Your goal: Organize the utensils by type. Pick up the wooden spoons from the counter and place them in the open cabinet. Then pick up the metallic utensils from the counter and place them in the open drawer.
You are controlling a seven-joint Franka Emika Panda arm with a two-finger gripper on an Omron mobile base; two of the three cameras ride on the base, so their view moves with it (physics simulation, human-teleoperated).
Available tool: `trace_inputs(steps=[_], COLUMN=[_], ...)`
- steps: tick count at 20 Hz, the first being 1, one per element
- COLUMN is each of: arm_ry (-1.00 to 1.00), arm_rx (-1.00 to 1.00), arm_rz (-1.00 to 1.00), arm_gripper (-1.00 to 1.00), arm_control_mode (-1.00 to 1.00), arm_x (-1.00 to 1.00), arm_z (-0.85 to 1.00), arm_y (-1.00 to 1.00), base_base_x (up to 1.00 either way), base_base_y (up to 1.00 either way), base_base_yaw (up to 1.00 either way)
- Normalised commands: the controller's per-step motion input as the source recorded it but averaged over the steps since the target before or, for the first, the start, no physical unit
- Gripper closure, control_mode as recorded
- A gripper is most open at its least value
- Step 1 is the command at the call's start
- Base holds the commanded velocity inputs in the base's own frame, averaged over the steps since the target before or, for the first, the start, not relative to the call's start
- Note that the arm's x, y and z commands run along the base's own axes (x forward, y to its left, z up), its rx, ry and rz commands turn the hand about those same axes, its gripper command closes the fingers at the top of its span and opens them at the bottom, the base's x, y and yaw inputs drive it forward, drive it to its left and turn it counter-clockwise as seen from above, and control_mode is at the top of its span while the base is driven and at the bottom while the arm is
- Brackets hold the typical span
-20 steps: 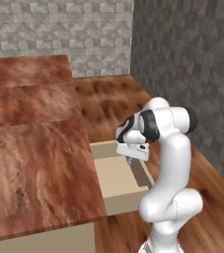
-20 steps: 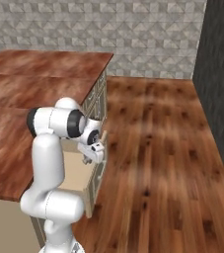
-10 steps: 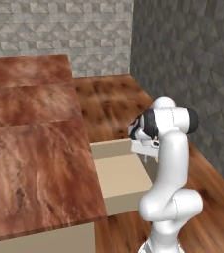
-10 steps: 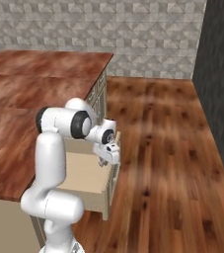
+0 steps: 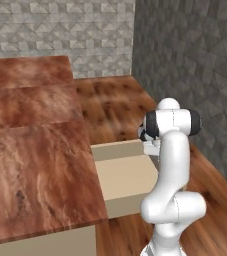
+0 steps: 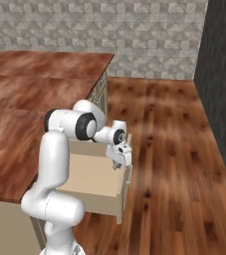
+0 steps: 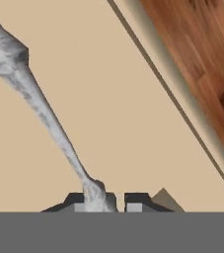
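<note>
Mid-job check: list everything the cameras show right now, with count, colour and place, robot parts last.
counter: one, glossy reddish-brown wood grain, left of the arm.
open drawer: one, pale beige, pulled out from the counter's base under the gripper.
metal utensil: one, silver-grey, handle between the finger tips, hanging over the drawer bottom.
floor: brown wood planks, right of the drawer.
walls: grey stone, behind.
gripper: one, white with dark tips, shut on the utensil, over the drawer's front edge.
</note>
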Motion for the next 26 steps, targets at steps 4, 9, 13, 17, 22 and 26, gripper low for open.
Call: trace_inputs(steps=[4, 9, 13, 17, 22, 26], arm_ry=[0.01, 0.02, 0.0, 0.18, 0.1, 0.02], arm_rx=[0.02, 0.07, 0.0, -0.06, -0.04, 0.0], arm_rz=[0.0, 0.0, 0.0, 0.0, 0.0, -0.06], arm_gripper=[1.0, 1.0, 1.0, 1.0, 1.0, 1.0], arm_control_mode=[-1.0, -1.0, -1.0, -1.0, -1.0, -1.0], arm_x=[-0.09, 0.0, 0.0, 0.11, 0.03, 0.25], arm_z=[-0.05, 0.0, -0.12, -0.57, -0.71, -0.45], arm_y=[0.26, 0.58, 0.76, 0.6, 0.57, 0.17], base_base_x=[0.0, 0.0, 0.0, 0.0, 0.0, 0.0], base_base_y=[0.0, 0.0, 0.0, 0.0, 0.0, 0.0], base_base_yaw=[0.0, 0.0, 0.0, 0.0, 0.0, 0.0])
